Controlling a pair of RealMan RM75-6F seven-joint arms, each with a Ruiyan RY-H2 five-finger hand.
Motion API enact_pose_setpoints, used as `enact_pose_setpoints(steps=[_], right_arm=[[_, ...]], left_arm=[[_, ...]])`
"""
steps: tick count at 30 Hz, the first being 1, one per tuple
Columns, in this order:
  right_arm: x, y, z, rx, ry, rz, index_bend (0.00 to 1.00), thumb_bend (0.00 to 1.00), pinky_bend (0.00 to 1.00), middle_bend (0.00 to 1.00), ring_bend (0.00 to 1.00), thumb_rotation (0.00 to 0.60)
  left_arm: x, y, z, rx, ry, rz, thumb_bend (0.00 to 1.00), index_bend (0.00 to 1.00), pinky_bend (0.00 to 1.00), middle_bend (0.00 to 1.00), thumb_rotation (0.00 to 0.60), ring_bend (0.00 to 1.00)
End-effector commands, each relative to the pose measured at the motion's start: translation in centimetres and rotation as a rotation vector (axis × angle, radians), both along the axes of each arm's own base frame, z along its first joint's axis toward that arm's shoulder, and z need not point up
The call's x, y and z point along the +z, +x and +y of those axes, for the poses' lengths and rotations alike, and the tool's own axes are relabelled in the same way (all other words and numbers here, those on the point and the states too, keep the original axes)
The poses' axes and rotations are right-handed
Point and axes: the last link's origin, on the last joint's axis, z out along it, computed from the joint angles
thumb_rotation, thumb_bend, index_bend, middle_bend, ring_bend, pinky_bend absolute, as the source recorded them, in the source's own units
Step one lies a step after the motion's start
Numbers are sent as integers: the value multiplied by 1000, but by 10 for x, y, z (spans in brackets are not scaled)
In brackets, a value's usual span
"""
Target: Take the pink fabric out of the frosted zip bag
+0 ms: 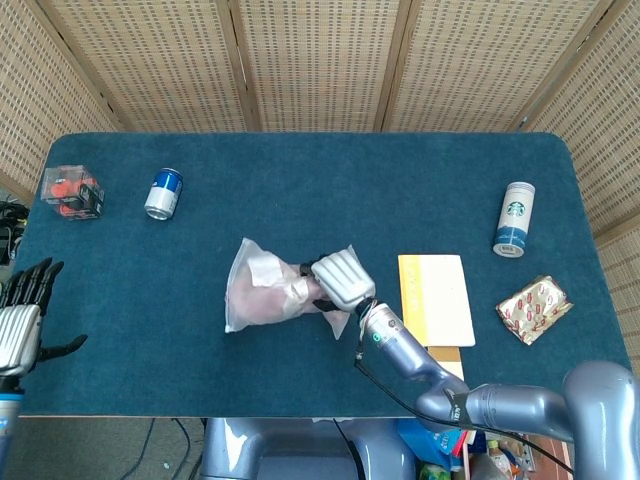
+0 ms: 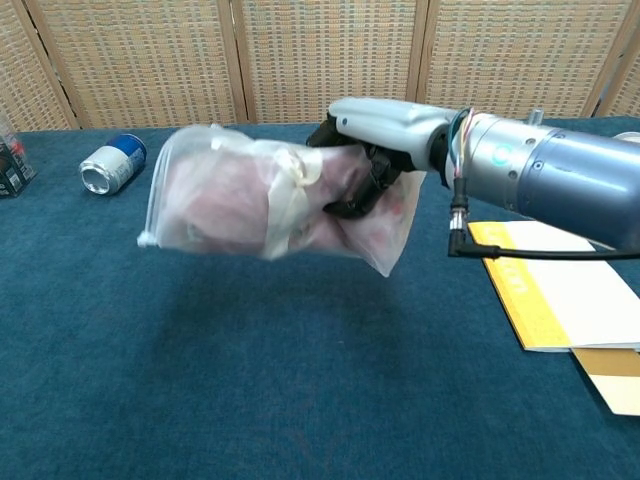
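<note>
Nearest the robot, the left hand (image 1: 22,322) is starting to move by the table's (image 1: 300,390) near-left corner, fingers spread, holding nothing. A bit farther in, the right hand (image 1: 340,280) has its fingers clenched around the right part of the frosted zip bag (image 2: 250,195), and the bag hangs clear of the cloth, its shadow below it. The pink fabric (image 2: 215,200) sits bunched inside, nothing out yet. I'd call this the lift-and-present step; next, the free hand must reach in and find the bag's mouth. Which end opens, I can't tell. Far back lies a blue can (image 1: 164,192).
</note>
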Motion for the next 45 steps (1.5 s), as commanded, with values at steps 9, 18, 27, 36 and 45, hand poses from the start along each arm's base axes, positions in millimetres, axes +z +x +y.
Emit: enact_pose_setpoints(steps=[9, 18, 27, 36, 45], right_arm=[[2, 16, -4, -27, 5, -154, 684, 742, 621, 648, 527, 600], [-11, 22, -6, -15, 6, -195, 686, 751, 621, 649, 528, 600], [-12, 26, -11, -33, -5, -209, 686, 752, 621, 649, 529, 600], [-9, 24, -13, -39, -11, -197, 689, 753, 621, 650, 529, 600], [-6, 25, -13, -43, -11, -204, 690, 757, 621, 652, 529, 600]], left_arm=[[11, 68, 67, -276, -64, -44, 128, 68, 0, 0, 600, 0], [8, 118, 108, -357, -114, -78, 128, 263, 0, 0, 600, 0], [-18, 137, 125, -348, -207, -127, 129, 346, 0, 0, 600, 0], [-42, 144, 134, -341, -246, -151, 129, 358, 0, 0, 600, 0], [-55, 154, 136, -337, -261, -170, 129, 358, 0, 0, 600, 0]])
